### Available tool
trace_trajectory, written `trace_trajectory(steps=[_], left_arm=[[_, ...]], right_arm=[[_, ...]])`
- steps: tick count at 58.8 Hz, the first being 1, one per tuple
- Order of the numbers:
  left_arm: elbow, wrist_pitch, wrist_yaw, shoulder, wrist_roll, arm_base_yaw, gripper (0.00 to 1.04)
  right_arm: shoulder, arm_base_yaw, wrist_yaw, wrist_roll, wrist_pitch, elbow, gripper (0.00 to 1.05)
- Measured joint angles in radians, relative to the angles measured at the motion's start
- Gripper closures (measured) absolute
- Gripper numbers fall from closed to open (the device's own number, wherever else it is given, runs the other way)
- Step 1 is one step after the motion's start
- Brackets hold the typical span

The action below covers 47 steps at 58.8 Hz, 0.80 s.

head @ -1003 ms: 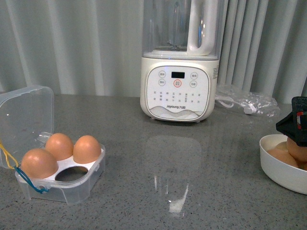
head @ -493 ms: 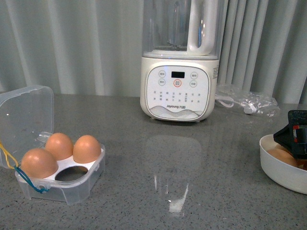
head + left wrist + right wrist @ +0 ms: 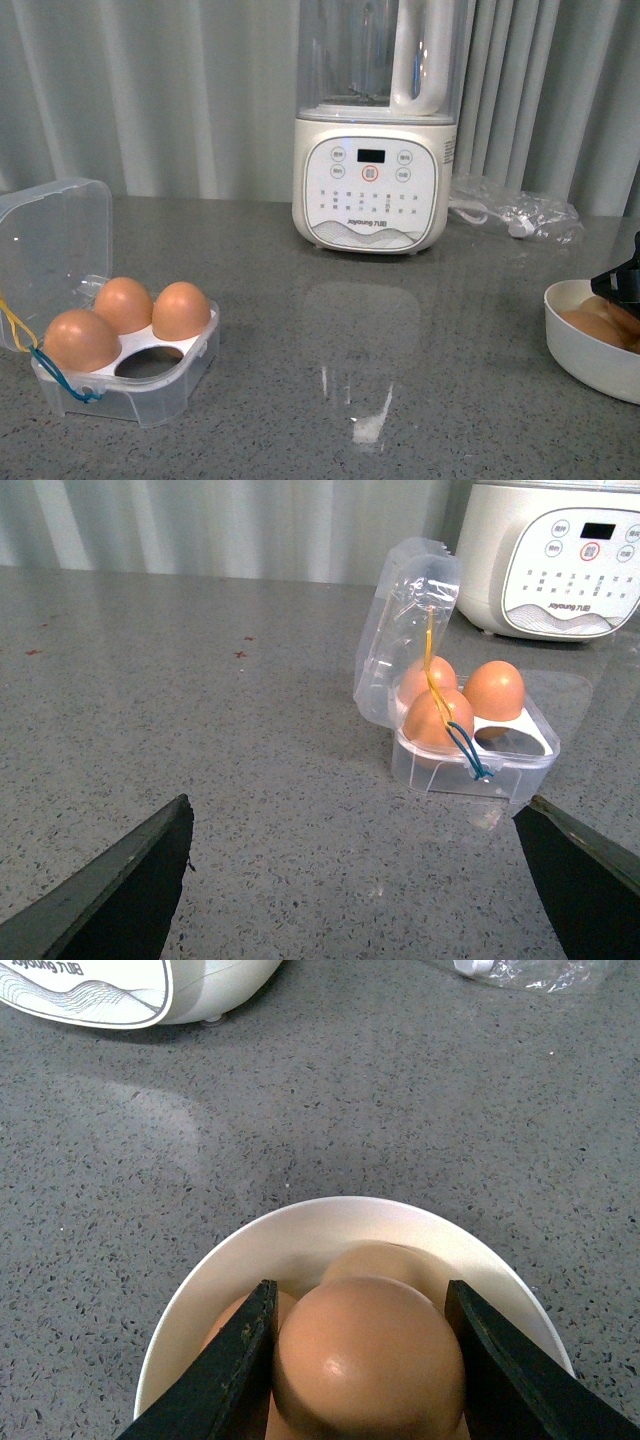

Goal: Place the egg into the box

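Observation:
My right gripper (image 3: pixel 365 1360) is shut on the egg (image 3: pixel 368 1355), an orange-brown egg, right over the white bowl (image 3: pixel 300 1235); other brown eggs lie under it. In the front view only a dark bit of this gripper (image 3: pixel 625 283) shows at the right edge, above the bowl (image 3: pixel 580 350). The box (image 3: pixel 125 385) stands at the front left, lid open, with three brown eggs and one hole free at its front right. In the left wrist view the box (image 3: pixel 500 770) lies ahead and to one side. My left gripper (image 3: pixel 360 880) is open and empty above bare counter.
A white blender (image 3: pixel 372 190) stands at the back centre. A crumpled clear plastic bag (image 3: pixel 520 212) with a white cord lies to its right. Grey curtains hang behind the grey speckled counter (image 3: pixel 400 400).
My right gripper has dropped lower and moved right in the front view, now nearly out of the frame over the bowl. The box and its eggs have not moved.

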Motion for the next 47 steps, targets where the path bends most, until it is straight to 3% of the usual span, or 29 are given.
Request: trace_trajectory(steps=[24,47], left_arm=[[0.0,0.0,0.0,0.0,0.0,0.0,0.07],[0.0,0.0,0.0,0.0,0.0,0.0,0.07]], right_arm=[[-0.131,0.032,-0.026,-0.004,-0.032,0.035,0.61],[0.108,0.326,-0.192,-0.008,-0.061,0.339,0.61]])
